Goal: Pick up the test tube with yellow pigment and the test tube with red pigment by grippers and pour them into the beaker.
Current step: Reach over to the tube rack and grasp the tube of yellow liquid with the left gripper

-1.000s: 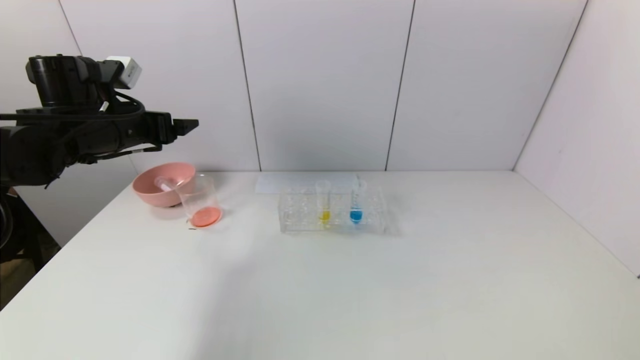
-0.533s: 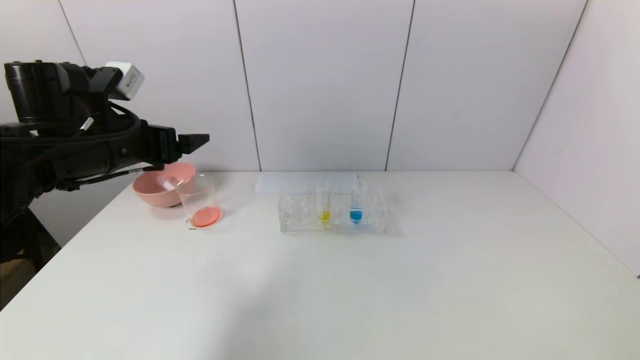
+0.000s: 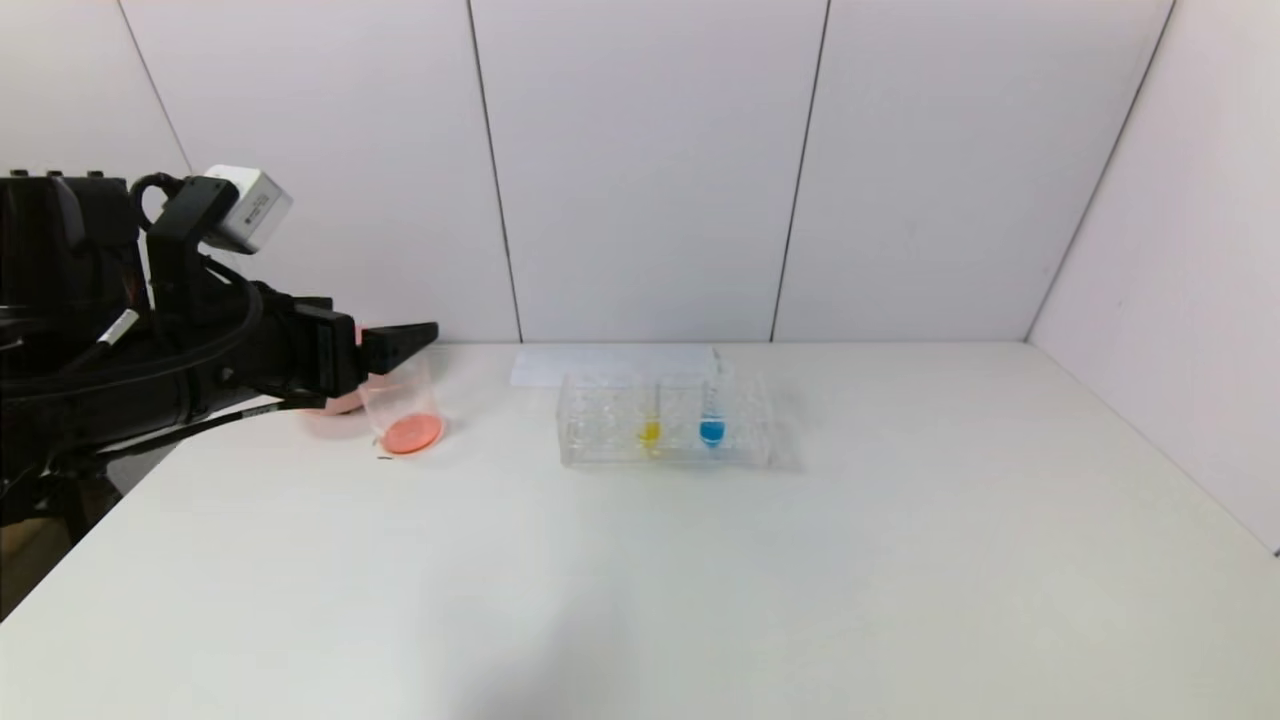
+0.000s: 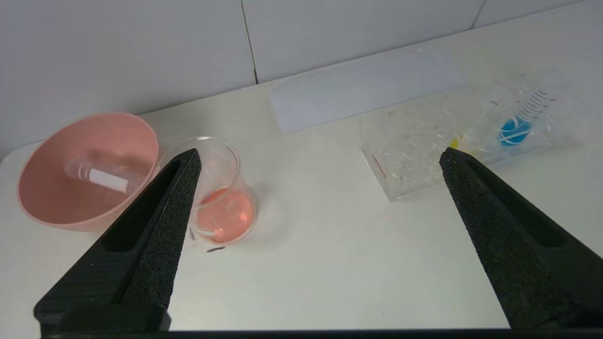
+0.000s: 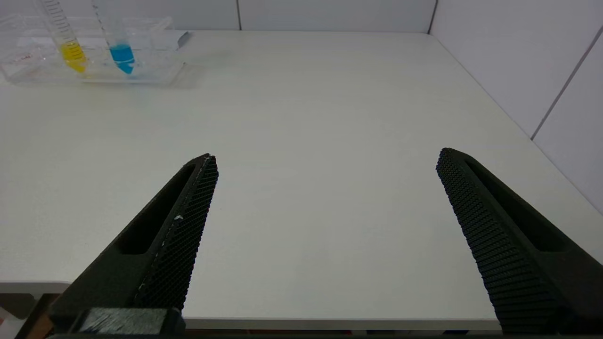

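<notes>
The yellow test tube (image 3: 650,428) stands upright in the clear rack (image 3: 600,425) at the table's back middle, and also shows in the right wrist view (image 5: 71,47). The beaker (image 3: 403,412) stands left of the rack with red-orange liquid in its bottom (image 4: 224,214). No tube with red liquid shows; a clear empty tube (image 4: 106,176) lies in the pink bowl. My left gripper (image 3: 420,338) is open and empty, hovering just left of and above the beaker (image 4: 320,157). My right gripper (image 5: 325,160) is open and empty over the table's front edge, out of the head view.
A blue-liquid tube (image 3: 712,428) stands beside the yellow one in the rack. The pink bowl (image 4: 56,207) sits behind and left of the beaker, mostly hidden by my left arm in the head view. A white sheet (image 3: 610,365) lies behind the rack. Walls close off the back and right.
My left gripper has moved level toward the beaker, and now covers most of the pink bowl in the head view. Nothing on the table has moved.
</notes>
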`<state>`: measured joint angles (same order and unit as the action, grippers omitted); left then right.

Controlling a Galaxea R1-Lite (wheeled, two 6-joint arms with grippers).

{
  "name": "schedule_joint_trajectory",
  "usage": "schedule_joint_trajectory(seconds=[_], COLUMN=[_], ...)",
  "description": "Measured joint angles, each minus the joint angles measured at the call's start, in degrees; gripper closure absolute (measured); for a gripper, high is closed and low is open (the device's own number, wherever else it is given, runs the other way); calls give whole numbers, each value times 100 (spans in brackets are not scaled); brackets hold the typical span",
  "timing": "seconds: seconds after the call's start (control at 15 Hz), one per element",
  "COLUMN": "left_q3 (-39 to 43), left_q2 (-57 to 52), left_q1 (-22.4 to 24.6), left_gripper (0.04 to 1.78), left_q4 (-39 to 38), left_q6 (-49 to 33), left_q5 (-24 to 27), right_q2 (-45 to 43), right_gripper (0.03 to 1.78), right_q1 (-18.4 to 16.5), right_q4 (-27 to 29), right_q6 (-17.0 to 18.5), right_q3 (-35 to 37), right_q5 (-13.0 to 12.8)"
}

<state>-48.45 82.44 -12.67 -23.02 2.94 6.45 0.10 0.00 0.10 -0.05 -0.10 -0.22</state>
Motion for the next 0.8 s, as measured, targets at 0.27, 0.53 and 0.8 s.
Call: schedule_joint_trajectory(seconds=[0.27, 0.53, 0.8], left_q3=[285, 499, 859], left_q2=[-190, -72, 686], left_q1=[-464, -926, -1393], left_gripper=[5, 5, 5], left_q4=[-2, -564, -2298], left_q6=[-55, -93, -390], left_q5=[2, 2, -9], right_q2=[0, 0, 0], right_gripper=[11, 11, 11], right_q1=[0, 0, 0], right_q4=[0, 0, 0], right_q6=[5, 2, 2], right_q3=[0, 0, 0], right_q5=[1, 1, 0])
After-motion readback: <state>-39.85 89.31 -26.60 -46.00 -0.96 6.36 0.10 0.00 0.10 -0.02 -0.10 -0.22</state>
